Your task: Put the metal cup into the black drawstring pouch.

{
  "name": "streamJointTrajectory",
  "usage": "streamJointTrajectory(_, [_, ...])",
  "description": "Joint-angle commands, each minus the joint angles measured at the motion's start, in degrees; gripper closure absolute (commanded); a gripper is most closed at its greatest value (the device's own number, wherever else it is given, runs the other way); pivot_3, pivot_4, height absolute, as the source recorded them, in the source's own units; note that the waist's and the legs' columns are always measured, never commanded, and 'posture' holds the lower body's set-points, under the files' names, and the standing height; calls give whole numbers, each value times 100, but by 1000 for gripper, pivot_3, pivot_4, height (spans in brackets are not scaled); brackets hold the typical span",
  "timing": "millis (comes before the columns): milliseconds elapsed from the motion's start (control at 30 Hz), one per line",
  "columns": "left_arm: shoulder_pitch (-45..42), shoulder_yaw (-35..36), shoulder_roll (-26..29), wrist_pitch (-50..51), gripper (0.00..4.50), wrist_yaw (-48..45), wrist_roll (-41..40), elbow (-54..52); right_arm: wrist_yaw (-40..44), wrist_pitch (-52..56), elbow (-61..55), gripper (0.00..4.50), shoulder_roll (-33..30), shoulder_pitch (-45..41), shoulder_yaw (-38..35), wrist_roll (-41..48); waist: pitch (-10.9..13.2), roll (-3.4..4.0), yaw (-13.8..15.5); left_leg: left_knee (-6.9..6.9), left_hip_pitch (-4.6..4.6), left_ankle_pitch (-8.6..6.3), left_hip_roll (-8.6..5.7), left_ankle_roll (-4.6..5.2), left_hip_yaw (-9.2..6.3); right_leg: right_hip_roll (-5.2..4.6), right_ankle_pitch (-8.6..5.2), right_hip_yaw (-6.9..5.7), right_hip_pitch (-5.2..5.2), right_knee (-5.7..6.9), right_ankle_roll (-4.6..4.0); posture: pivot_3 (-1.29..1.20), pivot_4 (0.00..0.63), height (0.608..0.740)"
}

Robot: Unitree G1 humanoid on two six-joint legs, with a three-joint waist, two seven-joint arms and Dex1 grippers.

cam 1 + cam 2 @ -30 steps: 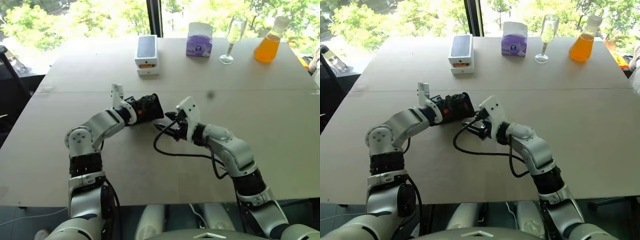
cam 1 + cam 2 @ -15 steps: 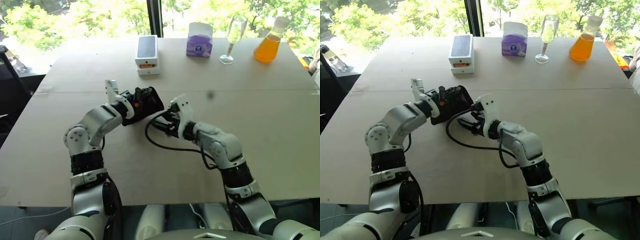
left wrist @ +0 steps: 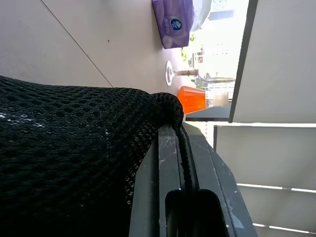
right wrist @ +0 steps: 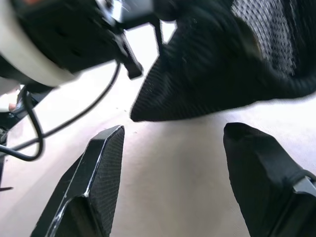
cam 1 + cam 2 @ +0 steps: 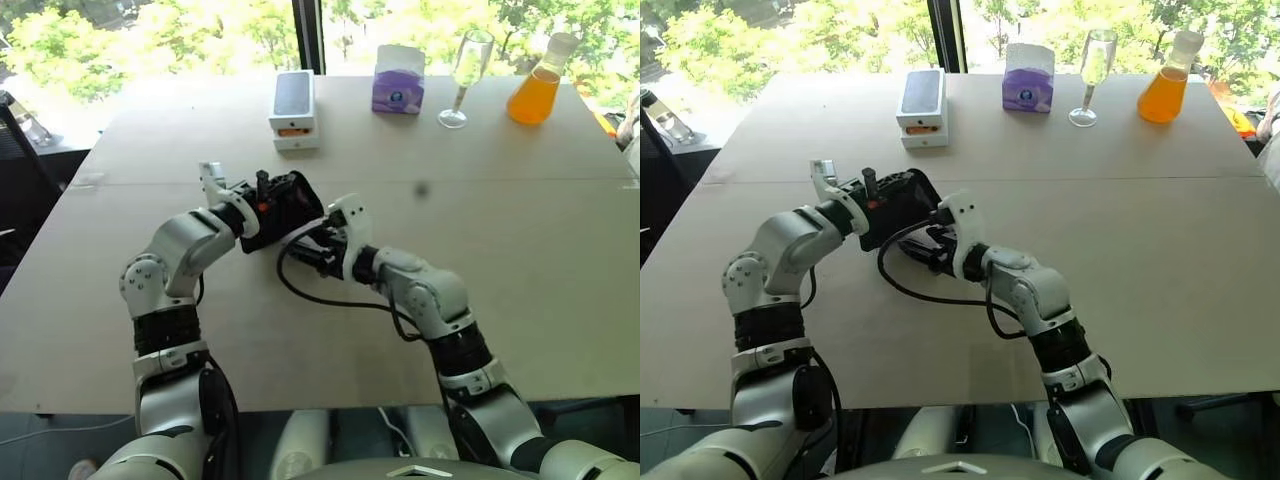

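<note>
The left hand (image 5: 262,196) is clamped on the pouch (image 5: 290,205), holding it above the table (image 5: 520,230); the right hand (image 4: 170,173), fingers apart and empty, sits just below it; the cup cannot be made out, perhaps already bagged; next, probably gripping the pouch to close it.

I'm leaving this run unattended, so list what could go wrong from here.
1. The left gripper is shut on just the edge and cord of the pouch, so the mesh could slip free.
2. The open right gripper sits close to the pouch and could snag the mesh as it closes in.
3. The right arm's cable loops over the table near the pouch and might catch it.
</note>
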Motion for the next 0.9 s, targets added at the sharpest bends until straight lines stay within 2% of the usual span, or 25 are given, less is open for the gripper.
streamJointTrajectory(33, [-17,-11,114,-30,4500,-19,-137,-168,-94,-340,152,1323,536,-404,-64,44,0,0,0,0,0,0,0,0,0,0,0,0,0,0,0,0,150,740])
streamJointTrajectory(500, [43,-127,-46,-286,4500,146,-97,-224,-6,-716,480,1323,689,-659,-33,298,0,0,-4,0,0,0,1,0,0,0,0,1,0,-1,0,0,150,740])
streamJointTrajectory(667, [-128,-193,-162,-412,4500,145,54,14,365,-455,-3,1323,413,-490,171,551,0,-1,-3,0,-1,0,0,0,0,0,0,1,-1,-1,0,0,150,740])
streamJointTrajectory(900, [-268,-237,-193,-376,4500,75,158,225,345,-664,12,1323,372,-657,58,488,0,-1,-2,0,-1,0,0,0,0,0,0,1,-1,-1,0,0,150,740])
